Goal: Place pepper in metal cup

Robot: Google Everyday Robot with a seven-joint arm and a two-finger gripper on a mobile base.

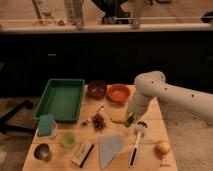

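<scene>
The robot's gripper point(130, 119), low over the tabletop's right half, is clenched, apparently on the slender dark-green chili pepper point(131, 121). Light, smooth and slightly pliant, it likely suits a gentle mid-body pinch. The shiny metal cup point(42, 151) stands near the front-left corner.

A white robot arm point(170, 92) reaches in from the right. Its closed two-finger gripper point(130, 120) hangs low over the wooden table point(150, 161), just beside a thin yellow item point(118, 119). Something green shows at its tips, and whether it is held cannot be told. The small shiny metal cup point(42, 151) stands at the near left corner, close to a light-green plastic cup point(68, 139).
</scene>
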